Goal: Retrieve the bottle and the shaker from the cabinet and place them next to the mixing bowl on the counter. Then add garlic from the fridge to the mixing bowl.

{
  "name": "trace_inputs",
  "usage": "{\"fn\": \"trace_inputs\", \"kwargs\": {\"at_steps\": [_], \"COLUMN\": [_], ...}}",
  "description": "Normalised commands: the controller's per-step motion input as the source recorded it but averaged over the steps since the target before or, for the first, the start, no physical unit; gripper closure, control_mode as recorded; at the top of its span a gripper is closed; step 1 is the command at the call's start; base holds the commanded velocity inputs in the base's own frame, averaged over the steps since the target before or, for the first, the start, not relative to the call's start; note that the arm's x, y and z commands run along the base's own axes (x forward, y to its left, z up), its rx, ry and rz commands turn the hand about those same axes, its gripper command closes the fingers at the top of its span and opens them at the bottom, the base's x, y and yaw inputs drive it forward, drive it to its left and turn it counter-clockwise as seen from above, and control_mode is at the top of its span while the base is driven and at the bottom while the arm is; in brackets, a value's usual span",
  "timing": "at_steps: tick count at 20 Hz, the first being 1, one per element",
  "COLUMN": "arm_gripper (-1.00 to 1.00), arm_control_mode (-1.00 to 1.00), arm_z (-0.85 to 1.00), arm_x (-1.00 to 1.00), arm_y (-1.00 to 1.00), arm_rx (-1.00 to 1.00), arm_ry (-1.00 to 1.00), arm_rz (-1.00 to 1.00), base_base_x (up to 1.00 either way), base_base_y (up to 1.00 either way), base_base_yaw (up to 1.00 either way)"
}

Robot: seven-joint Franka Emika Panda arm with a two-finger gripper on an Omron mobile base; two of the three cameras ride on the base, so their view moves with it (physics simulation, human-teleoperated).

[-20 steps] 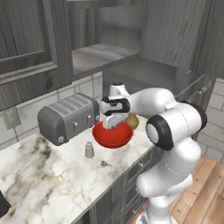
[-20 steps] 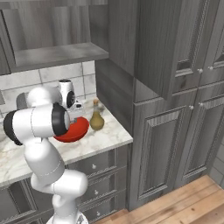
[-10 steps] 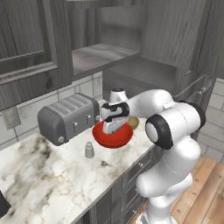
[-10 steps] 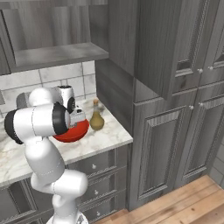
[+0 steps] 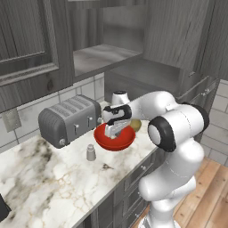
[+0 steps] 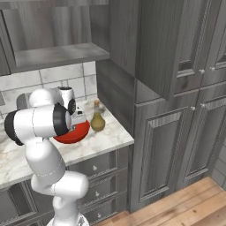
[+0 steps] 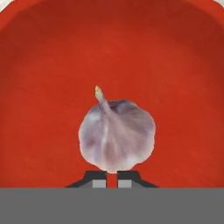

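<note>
The red mixing bowl stands on the marble counter beside the toaster. My gripper hangs just over the bowl, pointing down. In the hand view the whitish garlic lies on the bowl's red floor, and my gripper is slightly open below it with nothing between the tips. The grey-white shaker stands left of the bowl. On the bowl's other side is the amber bottle, partly hidden by the arm. The cabinet niche is open above. The fridge is out of view.
A grey toaster sits against the tiled wall behind the shaker. Tall panelled cabinet doors close off the counter's right end. Drawers run under the worktop. The counter's front edge lies close to the bowl.
The hand has shifted slightly over the bowl. The bowl, the bottle and the shaker have stayed where they were.
</note>
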Motion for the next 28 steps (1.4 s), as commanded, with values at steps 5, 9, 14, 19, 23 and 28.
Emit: {"fn": "trace_inputs", "kwargs": {"at_steps": [5, 9, 14, 19, 23, 28], "arm_gripper": [-1.00, -1.00, -1.00, -1.00, -1.00, -1.00], "arm_control_mode": [-1.00, -1.00, -1.00, -1.00, -1.00, -1.00], "arm_z": [0.10, 0.24, 0.49, 0.46, 0.51, 0.41], "arm_x": [-0.04, -0.11, -0.53, -0.79, -0.63, -0.79], "arm_y": [0.00, 0.00, -0.04, -0.36, -0.49, -0.20], "arm_rx": [0.00, -0.02, 0.00, 0.01, 0.08, 0.13], "arm_ry": [0.00, 0.01, 0.00, -0.07, -0.07, -0.13], "arm_rz": [0.00, 0.00, -0.02, -0.13, -0.18, -0.16], "base_base_x": [0.00, 0.00, 0.00, 0.00, 0.00, 0.00], "base_base_y": [0.00, 0.00, 0.00, 0.00, 0.00, 0.00], "base_base_yaw": [0.00, 0.00, 0.00, 0.00, 0.00, 0.00]}}
